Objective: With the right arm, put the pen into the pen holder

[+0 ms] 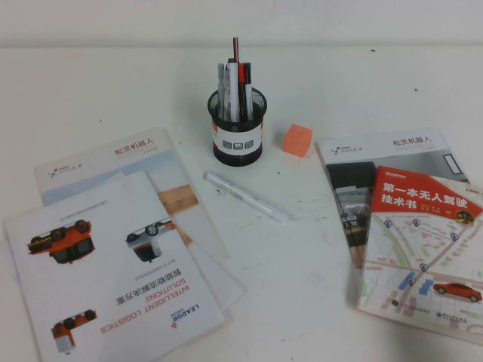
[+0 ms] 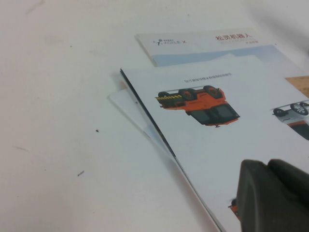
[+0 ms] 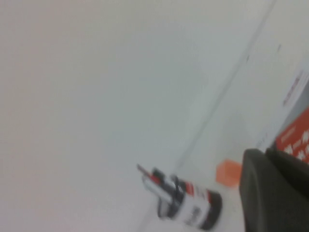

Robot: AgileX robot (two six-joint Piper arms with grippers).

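Observation:
The slim white pen lies flat on the white table, just in front of the pen holder and pointing diagonally toward the right. The black mesh pen holder stands upright at the back centre with several pens in it; it also shows, blurred, in the right wrist view. Neither arm shows in the high view. My right gripper is off the table's right side, far from the pen, its fingers together and empty. My left gripper hovers short of the left brochures, fingers together and empty.
An orange cube sits to the right of the holder. Overlapping brochures cover the left front of the table. A stack of booklets lies at the right. The pen lies on bare table between them.

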